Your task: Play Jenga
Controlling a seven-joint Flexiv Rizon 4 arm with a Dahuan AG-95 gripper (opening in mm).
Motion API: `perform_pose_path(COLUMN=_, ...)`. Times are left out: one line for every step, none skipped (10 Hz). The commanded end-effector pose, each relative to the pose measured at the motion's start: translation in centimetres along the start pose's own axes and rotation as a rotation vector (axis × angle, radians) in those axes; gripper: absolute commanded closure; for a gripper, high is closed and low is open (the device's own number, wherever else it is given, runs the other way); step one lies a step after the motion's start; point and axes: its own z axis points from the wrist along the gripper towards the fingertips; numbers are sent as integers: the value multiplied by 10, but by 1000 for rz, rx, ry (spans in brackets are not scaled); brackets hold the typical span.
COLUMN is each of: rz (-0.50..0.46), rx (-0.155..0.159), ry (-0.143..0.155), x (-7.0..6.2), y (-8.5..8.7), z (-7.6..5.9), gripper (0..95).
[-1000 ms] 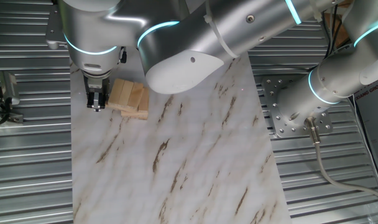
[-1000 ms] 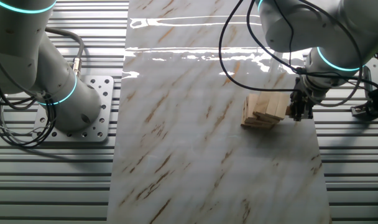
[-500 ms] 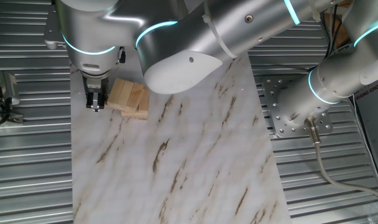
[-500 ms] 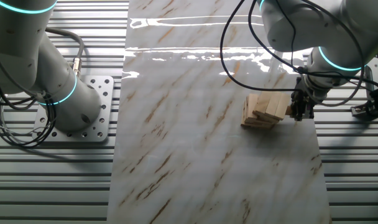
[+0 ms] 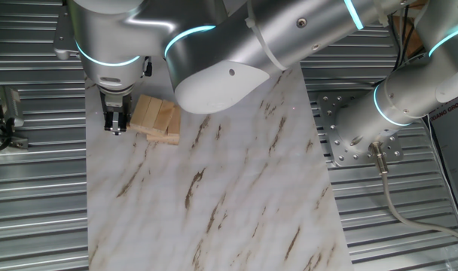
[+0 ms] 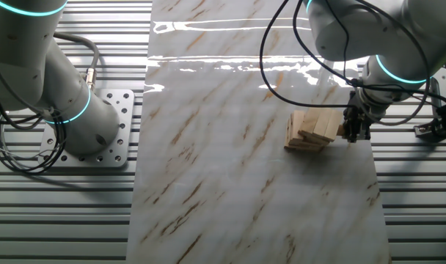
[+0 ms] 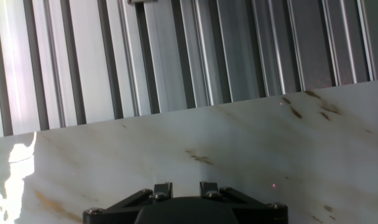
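jenga stack [image 5: 157, 119] sits near one long edge of the marble-pattern board [image 5: 236, 196], at the end closest to the arm's wrist. in the other fixed view the stack [image 6: 311, 130] shows crosswise layers, the lower blocks skewed out from under the top ones, so it is already uneven.

gripper [image 5: 117, 122] hangs just beside the stack's end face, tips pointing down at the board. fingers look close together with a thin dark gap; nothing is seen between them. contact with the wood: cannot tell. the hand view shows only board and slatted table [image 7: 176, 56], no blocks.

handling, judged: bare wood blocks, light, stiff, smooth-sided, loose on one another. a sideways nudge would shift whole layers. best hold is 1 block by its 2 short ends, or a slow push on 1 end face.
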Motion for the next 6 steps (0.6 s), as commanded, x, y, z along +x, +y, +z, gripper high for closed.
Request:
perform_pose_path(rz=-2, rx=0, ry=1, x=0, y=0, z=0, gripper=950)
perform_pose_path(rz=-2, rx=1, ry=5, x=0, y=0, z=0, gripper=950)
perform_pose_path(rz=-2, rx=0, ry=6, x=0, y=0, z=0, gripper=950)
perform_pose_path(rz=-2, rx=2, ry=8, x=0, y=0, z=-1, gripper=950)
perform_pose_path(rz=-2, rx=1, ry=8, x=0, y=0, z=-1, gripper=950)
perform_pose_path(rz=-2, rx=1, ry=8, x=1, y=0, z=-1, gripper=950)
